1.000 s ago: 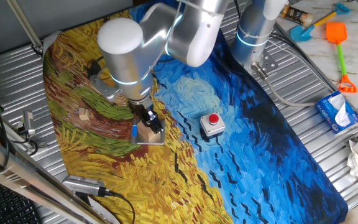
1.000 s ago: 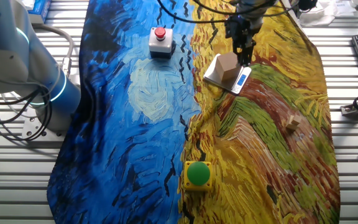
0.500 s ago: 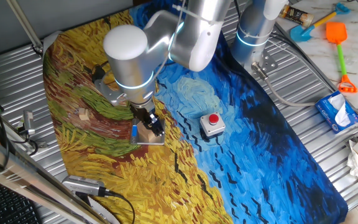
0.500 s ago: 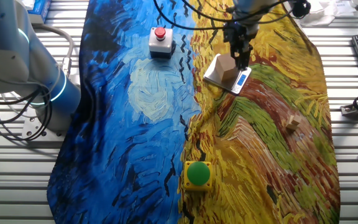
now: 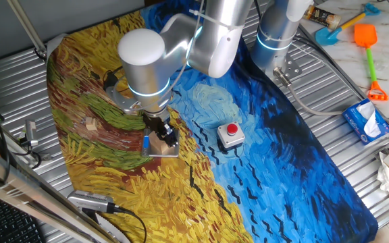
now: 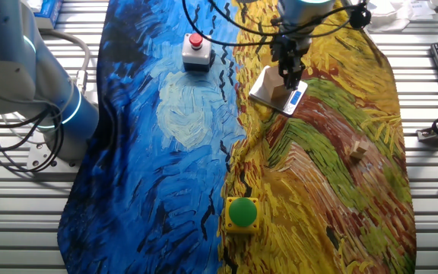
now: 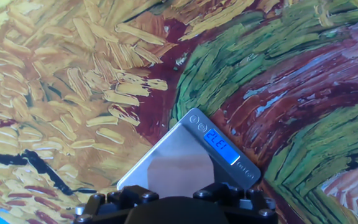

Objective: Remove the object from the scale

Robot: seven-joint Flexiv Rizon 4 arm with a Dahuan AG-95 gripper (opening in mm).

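The object, a light tan wooden block (image 5: 158, 144) (image 6: 277, 85), sits on the scale (image 5: 169, 151), a thin silver plate (image 6: 261, 93) with a blue mark on one edge. In the hand view the scale (image 7: 173, 144) shows a lit blue display, and the block's top (image 7: 176, 167) lies just ahead of my fingers. My gripper (image 5: 163, 132) (image 6: 288, 74) (image 7: 178, 188) is low over the block with one dark finger (image 7: 129, 198) on each side of it. The jaws look open. I see no lift of the block.
A grey box with a red button (image 5: 230, 134) (image 6: 196, 49) stands to one side of the scale. A yellow box with a green button (image 6: 242, 214) and a small tan wooden piece (image 5: 90, 124) (image 6: 358, 148) lie on the painted cloth. A tissue box (image 5: 367, 121) lies off the cloth.
The arm's upper joints have shifted a little sideways and the gripper has come down toward the block. The block and the scale have not moved.
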